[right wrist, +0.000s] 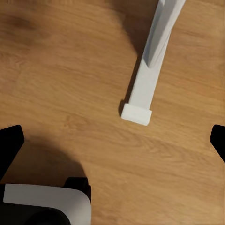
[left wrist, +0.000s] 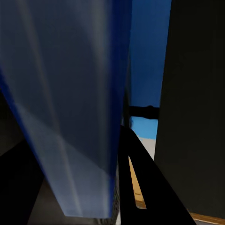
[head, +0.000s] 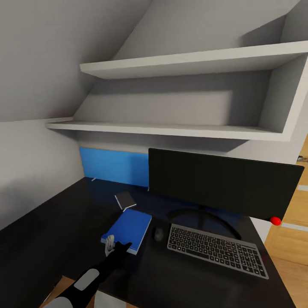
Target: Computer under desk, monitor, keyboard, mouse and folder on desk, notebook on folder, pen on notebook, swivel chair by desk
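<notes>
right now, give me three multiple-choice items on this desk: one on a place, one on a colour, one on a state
1. Where is the mouse?
A. between the folder and the keyboard
B. on a shelf
C. behind the monitor

2. What colour is the desk's back panel?
A. white
B. bright blue
C. red

3. What is the notebook's state?
A. stacked on the folder
B. standing upright on edge
C. lying flat on the desk, apart from the folder

Answers:
1 A, it sits between them.
2 B, blue shows behind the desk top.
3 C, bare desk top separates it from the folder, where the left pincer is.
</notes>
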`<state>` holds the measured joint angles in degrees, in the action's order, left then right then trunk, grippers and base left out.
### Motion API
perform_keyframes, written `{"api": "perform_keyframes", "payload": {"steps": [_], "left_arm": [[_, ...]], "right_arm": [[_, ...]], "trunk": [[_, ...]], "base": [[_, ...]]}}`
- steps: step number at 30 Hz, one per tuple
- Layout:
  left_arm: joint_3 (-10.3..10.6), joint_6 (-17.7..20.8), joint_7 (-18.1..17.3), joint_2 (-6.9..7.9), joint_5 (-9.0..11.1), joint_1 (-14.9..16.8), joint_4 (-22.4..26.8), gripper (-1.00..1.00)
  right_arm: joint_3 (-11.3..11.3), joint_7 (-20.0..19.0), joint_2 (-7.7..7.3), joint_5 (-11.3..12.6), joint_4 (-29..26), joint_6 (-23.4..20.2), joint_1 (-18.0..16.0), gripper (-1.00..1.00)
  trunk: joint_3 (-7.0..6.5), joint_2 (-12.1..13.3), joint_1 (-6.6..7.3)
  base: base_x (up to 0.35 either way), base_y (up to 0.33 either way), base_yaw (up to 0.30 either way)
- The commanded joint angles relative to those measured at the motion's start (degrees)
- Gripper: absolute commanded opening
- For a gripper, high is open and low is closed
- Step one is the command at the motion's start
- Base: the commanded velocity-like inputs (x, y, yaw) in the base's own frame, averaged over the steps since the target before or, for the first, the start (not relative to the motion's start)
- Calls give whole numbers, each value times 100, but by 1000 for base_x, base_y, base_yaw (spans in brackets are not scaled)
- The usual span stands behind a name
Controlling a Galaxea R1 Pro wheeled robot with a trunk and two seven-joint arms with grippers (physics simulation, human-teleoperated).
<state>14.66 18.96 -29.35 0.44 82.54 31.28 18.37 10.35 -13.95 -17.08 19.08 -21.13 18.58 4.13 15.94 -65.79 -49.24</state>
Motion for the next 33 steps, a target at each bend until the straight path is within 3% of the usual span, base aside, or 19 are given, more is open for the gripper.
{"api": "perform_keyframes", "payload": {"steps": [1, 9, 28, 33], "left_arm": [[29, 18, -12, 5, 71, 3, -2, -100], [42, -25, 41, -30, 56, 2, 0, -100], [53, 15, 68, -5, 22, 1, -14, -100], [62, -28, 218, -27, 57, 1, -104, -100]], "right_arm": [[36, -12, -6, 61, -7, 12, 0, 100], [37, -6, -6, 61, -13, 14, 0, 100], [29, 6, -6, 61, -14, 5, -1, 100], [54, 6, -1, 66, -10, -8, -3, 100]], "trunk": [[6, -3, -3], [6, -3, -3], [6, -3, -3], [6, -3, -3]], "base": [[291, 1, -6], [182, 0, -2], [6, 0, -33], [0, 0, 0]]}}
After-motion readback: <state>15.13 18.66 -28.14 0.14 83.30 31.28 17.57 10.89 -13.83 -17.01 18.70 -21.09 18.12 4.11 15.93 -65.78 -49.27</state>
